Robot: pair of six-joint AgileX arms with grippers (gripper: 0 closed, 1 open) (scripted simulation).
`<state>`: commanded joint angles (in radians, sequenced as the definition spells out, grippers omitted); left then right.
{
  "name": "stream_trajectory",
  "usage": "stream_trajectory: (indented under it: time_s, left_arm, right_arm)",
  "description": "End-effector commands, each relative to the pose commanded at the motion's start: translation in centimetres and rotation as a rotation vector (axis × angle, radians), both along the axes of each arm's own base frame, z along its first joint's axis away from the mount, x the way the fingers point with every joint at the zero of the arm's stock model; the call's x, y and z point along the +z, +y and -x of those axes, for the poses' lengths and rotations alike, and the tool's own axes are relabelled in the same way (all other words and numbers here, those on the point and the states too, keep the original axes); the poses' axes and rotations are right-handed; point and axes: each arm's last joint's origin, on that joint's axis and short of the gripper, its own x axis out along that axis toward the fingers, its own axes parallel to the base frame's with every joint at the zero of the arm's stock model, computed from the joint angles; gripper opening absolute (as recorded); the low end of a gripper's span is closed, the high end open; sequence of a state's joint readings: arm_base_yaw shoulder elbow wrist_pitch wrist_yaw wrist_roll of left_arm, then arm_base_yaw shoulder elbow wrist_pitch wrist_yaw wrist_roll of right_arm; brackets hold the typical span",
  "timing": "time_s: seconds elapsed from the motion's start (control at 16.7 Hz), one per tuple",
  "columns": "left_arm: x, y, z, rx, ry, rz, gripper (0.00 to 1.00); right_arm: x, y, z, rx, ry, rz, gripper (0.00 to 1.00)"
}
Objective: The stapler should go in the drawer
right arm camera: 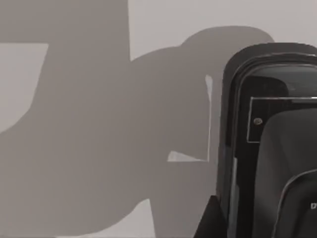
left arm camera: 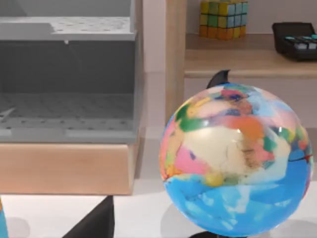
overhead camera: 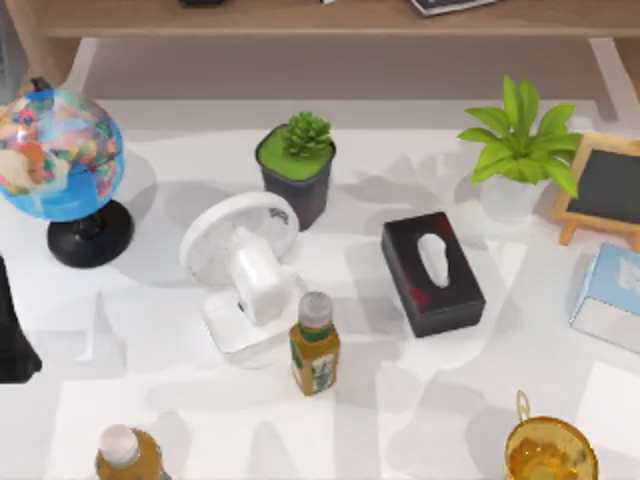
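Hovering close above the stapler (right arm camera: 267, 139), the right gripper (right arm camera: 247, 218) is seemingly lining up a pickup, though I cannot tell its claw's state; the stapler is lying on the pale tabletop (right arm camera: 74, 148); the left gripper (left arm camera: 96, 223), claw equally unreadable, is idling at the table's left beside the globe (left arm camera: 233, 158); farther back, the open drawer (left arm camera: 64, 99) is waiting to receive it.

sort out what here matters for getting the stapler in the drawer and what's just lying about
For the job: stapler, drawer.

Lying about: globe, fan, tissue box, succulent pot, bottle, leafy plant, chalkboard, puzzle cube.
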<state>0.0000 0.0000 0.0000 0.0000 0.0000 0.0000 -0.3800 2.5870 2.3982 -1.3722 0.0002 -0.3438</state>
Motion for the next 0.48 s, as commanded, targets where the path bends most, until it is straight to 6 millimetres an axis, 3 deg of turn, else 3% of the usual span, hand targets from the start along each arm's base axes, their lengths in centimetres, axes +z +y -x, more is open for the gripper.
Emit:
stream_trajectory:
  time_s: [0.48]
  left_arm:
    - [0.00, 0.00, 0.00, 0.000, 0.000, 0.000, 1.00]
  right_arm:
    - [0.00, 0.00, 0.00, 0.000, 0.000, 0.000, 0.83]
